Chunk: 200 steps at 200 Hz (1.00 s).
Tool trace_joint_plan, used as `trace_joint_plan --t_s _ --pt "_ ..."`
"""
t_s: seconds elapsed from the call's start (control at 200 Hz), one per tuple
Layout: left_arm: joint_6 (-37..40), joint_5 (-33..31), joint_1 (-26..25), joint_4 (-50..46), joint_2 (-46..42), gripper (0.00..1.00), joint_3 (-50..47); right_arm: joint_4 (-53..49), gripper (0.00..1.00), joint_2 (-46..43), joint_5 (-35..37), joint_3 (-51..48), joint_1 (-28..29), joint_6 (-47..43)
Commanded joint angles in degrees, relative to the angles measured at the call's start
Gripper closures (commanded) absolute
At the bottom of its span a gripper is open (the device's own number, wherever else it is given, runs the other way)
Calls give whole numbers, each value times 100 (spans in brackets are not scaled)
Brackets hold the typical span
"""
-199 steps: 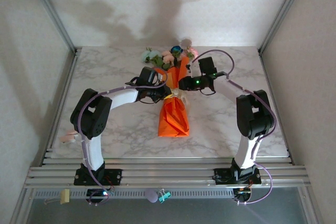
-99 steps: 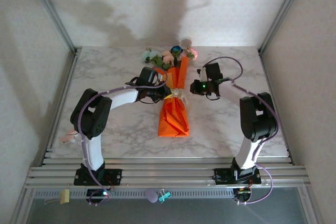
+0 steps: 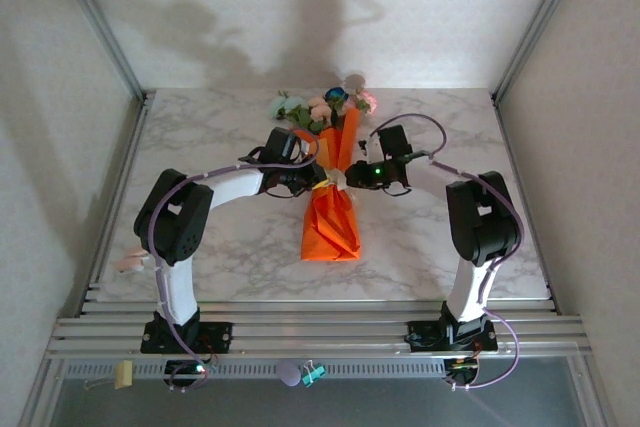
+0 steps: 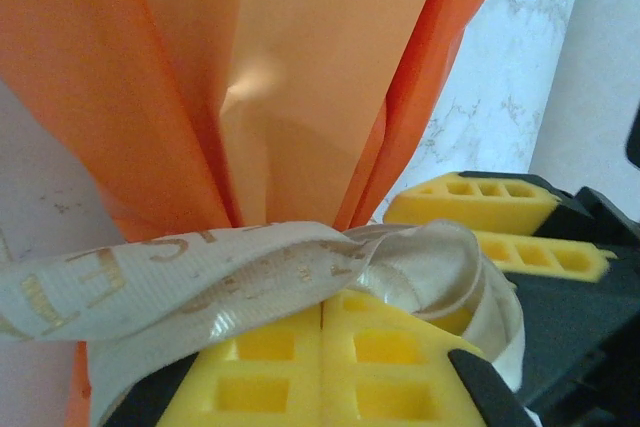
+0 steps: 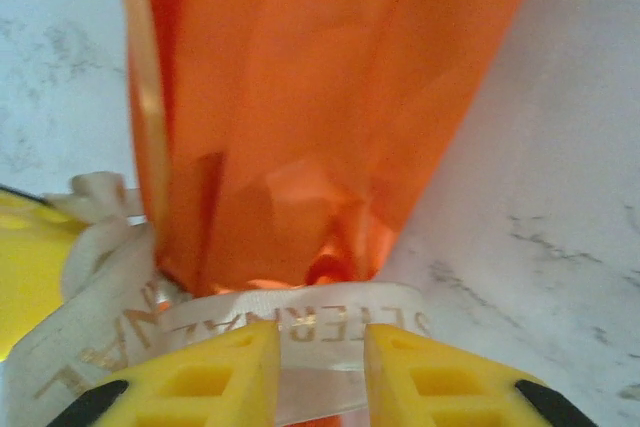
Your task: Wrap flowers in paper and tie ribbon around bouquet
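Bouquet (image 3: 330, 212) lies mid-way across the marble table (image 3: 200, 147) in the top view, flowers (image 3: 325, 105) wrapped, both arms at its waist. Left wrist: left gripper (image 4: 322, 347) pinches the cream ribbon (image 4: 200, 282) against the orange paper (image 4: 300, 77). Right wrist: right gripper (image 5: 322, 367) stands apart, ribbon between its fingers; the knot looks unfinished.

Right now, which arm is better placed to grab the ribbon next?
Right, probably: the right gripper has open jaws straddling the ribbon around the bouquet. The left gripper is shut, ribbon across its tips.
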Motion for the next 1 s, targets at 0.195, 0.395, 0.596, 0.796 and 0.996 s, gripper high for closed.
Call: trace_joint_plan --t_s 0.195,0.395,0.596,0.796,0.996 --pt "25 51 42 -42 -71 100 58 -165 59 -316 194 -89 334 -77" --pt "42 51 46 -69 -90 100 61 -353 52 -243 596 10 501 -129" --pt "60 43 48 -87 -81 100 53 -190 48 -514 866 -115 494 266" --pt "82 30 61 -134 -96 100 49 -50 47 -803 1130 -442 266 712" --pt "68 41 61 -104 -65 100 59 868 48 -1027 1078 -1174 -20 1839"
